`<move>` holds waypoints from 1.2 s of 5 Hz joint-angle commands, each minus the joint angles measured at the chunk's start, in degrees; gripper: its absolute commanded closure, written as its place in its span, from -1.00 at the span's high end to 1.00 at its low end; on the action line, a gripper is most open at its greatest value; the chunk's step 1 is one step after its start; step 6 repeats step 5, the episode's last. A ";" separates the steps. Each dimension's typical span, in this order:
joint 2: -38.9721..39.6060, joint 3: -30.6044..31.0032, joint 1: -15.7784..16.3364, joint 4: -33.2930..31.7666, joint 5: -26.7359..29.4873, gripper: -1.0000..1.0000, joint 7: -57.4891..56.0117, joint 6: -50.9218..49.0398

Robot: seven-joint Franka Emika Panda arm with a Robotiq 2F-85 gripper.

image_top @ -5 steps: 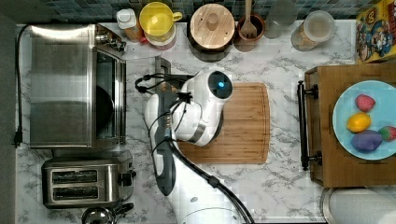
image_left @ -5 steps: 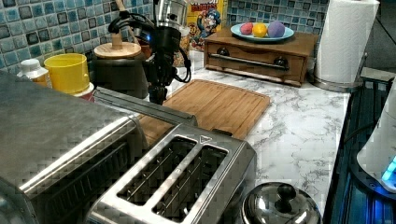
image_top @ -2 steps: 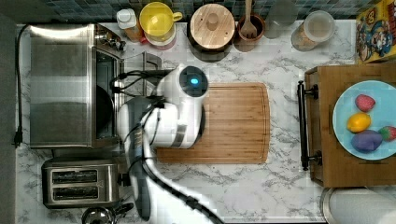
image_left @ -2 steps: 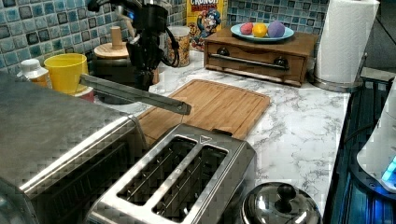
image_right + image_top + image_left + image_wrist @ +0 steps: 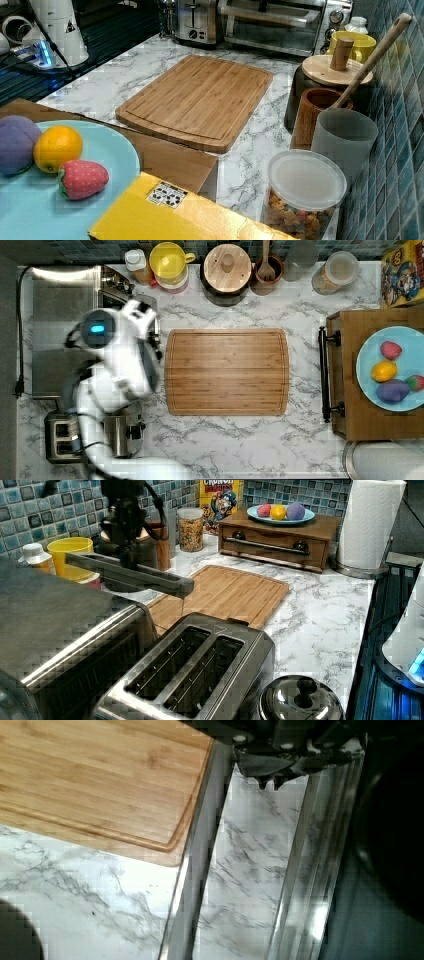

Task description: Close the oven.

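Beside the cutting board [image 5: 227, 371], the oven [image 5: 60, 630] door [image 5: 131, 574] is now seen lifted well above its flat position of a second ago, carried by the gripper [image 5: 126, 555], whose jaws are all but closed, so closing the door is judged roughly half done.

oven [image 5: 62, 330] at top view's left, toaster [image 5: 90, 437] below

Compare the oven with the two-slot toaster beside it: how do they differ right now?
The oven is the larger box with a front glass door, now partly raised; the toaster is smaller and loads through two open top slots. The end effector is at the oven's door, while nothing touches the toaster. Both are steel.
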 commanded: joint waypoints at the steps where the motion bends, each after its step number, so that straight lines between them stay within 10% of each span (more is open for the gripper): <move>1: -0.45 2.73 13.20 12.72 -16.25 -1.00 23.80 -1.55; 6: -3.18 2.14 12.00 11.29 -15.42 -1.00 25.69 -0.72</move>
